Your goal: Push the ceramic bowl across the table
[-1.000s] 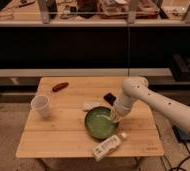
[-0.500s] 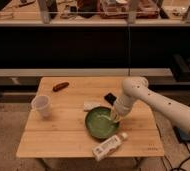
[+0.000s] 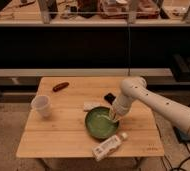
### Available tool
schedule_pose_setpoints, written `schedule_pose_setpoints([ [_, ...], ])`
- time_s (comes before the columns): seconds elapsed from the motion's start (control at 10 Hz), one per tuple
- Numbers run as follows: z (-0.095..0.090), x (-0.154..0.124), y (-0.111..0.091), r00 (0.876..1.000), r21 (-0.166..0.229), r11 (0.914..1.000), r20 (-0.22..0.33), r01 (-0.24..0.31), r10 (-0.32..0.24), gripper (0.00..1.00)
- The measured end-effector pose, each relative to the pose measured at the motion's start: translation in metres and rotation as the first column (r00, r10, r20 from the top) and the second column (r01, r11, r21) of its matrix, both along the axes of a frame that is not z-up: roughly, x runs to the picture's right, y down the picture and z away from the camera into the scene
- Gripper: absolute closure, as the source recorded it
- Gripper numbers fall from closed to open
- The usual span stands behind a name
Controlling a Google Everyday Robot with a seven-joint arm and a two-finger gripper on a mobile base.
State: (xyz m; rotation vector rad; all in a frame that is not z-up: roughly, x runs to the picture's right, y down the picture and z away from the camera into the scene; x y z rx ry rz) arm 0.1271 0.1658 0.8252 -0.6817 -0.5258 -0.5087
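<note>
A green ceramic bowl (image 3: pixel 100 123) sits on the wooden table (image 3: pixel 63 135), right of its middle and toward the front edge. My white arm comes in from the right and bends down to the bowl. The gripper (image 3: pixel 113 117) is at the bowl's right rim, touching or just inside it.
A white cup (image 3: pixel 42 105) stands at the table's left. A red-brown sausage-shaped item (image 3: pixel 60 86) lies at the back left. A white packet (image 3: pixel 91 105) and a small black object (image 3: pixel 109 98) lie just behind the bowl. A white bottle (image 3: pixel 108 146) lies in front of it.
</note>
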Motion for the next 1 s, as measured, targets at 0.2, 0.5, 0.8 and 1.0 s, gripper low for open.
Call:
schedule_pose_setpoints([
  [0.2,-0.001,-0.006,0.000,0.999,0.018,0.9995,-0.031,0.026,-0.025,0.92],
  [0.5,0.007,-0.028,0.004,0.984,0.097,0.9861,-0.127,0.135,-0.122,1.00],
  [0.8,0.017,-0.016,0.012,0.986,0.054,0.9919,-0.128,0.115,-0.107,1.00],
  [1.0,0.027,-0.007,0.017,0.988,0.015,0.9954,-0.127,0.095,-0.092,1.00],
])
